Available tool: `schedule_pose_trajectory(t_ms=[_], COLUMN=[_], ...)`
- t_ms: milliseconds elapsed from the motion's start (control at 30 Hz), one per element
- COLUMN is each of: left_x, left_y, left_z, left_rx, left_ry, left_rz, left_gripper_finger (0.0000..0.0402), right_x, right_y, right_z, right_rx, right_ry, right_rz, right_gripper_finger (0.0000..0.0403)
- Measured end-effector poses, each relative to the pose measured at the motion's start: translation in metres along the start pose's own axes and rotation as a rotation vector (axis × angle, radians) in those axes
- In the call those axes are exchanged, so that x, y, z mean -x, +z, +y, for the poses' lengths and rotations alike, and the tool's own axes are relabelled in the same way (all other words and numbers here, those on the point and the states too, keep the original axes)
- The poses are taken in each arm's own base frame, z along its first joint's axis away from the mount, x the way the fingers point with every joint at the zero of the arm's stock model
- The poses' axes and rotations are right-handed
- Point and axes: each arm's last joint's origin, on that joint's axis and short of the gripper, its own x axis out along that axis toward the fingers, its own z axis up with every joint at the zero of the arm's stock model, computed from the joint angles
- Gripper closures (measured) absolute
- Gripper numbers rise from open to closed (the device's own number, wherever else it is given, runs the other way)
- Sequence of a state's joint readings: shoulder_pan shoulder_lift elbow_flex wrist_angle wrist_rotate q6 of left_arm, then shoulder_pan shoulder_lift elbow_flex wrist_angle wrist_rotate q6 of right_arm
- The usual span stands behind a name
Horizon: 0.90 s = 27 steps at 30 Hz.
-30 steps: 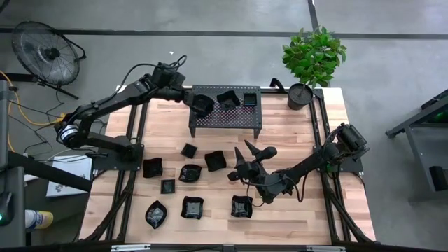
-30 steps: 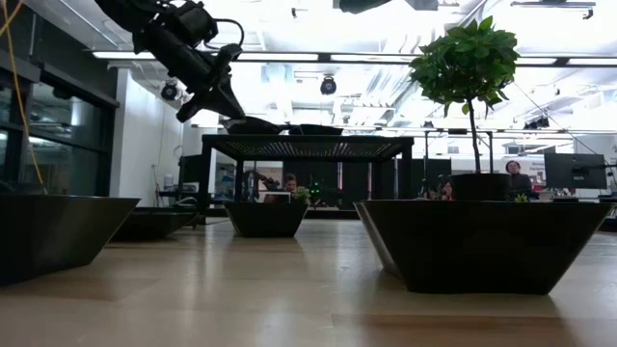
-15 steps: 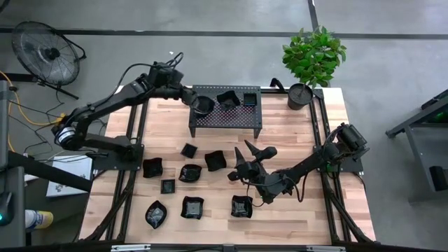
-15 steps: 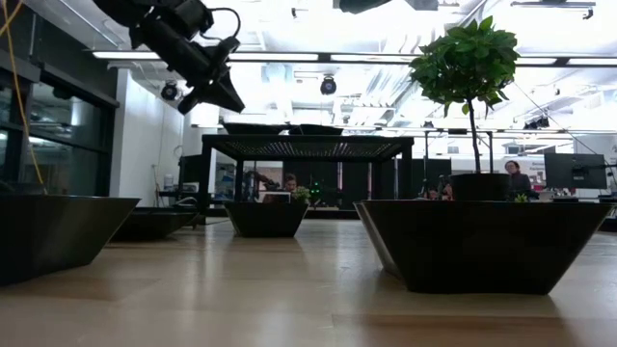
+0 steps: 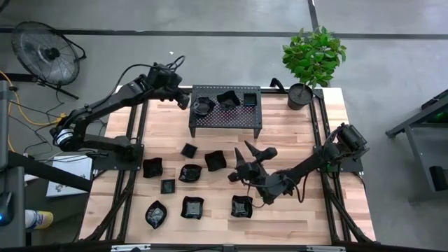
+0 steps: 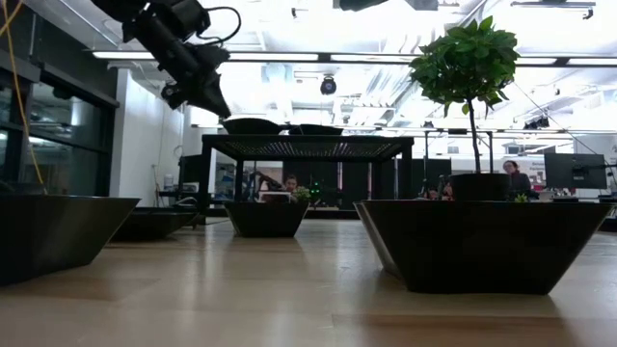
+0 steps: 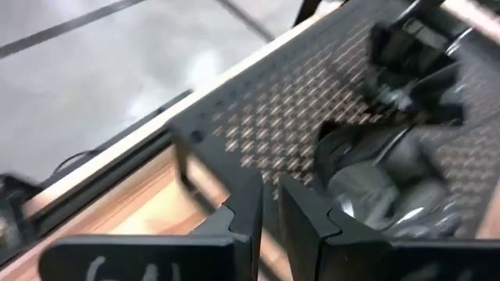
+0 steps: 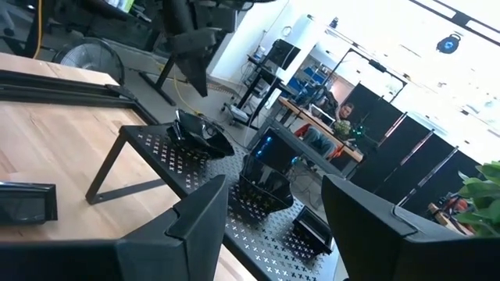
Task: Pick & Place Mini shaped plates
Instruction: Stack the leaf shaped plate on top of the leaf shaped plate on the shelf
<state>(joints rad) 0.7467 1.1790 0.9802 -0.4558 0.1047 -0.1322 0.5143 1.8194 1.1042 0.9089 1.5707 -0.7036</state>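
Found the left gripper [image 5: 183, 100] just off the left corner of the rack [image 5: 224, 120], jaws narrow, holding nothing. Saw the round plate [image 5: 204, 106] just ahead of those jaws, resting on the rack. Probably called for rising straight clear, without nudging it. Found the right gripper [image 5: 250, 152] wide, empty, beside a table plate [image 5: 215, 160].

Motion blur smears the mini shaped plates [image 7: 391, 179] on the rack [image 7: 258, 117].
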Motion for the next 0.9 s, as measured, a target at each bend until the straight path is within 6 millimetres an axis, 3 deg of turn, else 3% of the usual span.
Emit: schedule_pose_trajectory(t_ms=[400,500,667,900], left_x=[0.001,0.001,0.001,-0.006], left_y=[-0.012,-0.016,-0.013,-0.006], left_z=[0.000,0.003,0.005,0.004], left_rx=[-0.432,-0.532,-0.517,-0.458], left_ry=[-0.057,0.007,0.114,0.083], left_rz=[0.120,0.167,0.159,0.083], left_gripper_finger=[0.0361,0.0361,0.0361,0.0361], right_x=[0.001,0.001,0.001,0.001], right_y=[0.000,0.000,0.000,0.000], right_z=[0.000,0.000,0.000,0.000], right_rx=[0.001,0.000,-0.008,-0.015], right_ry=[0.003,0.003,0.003,0.003], right_rz=[-0.002,-0.002,-0.002,-0.002], right_gripper_finger=[0.0198,0.0198,0.0198,0.0198])
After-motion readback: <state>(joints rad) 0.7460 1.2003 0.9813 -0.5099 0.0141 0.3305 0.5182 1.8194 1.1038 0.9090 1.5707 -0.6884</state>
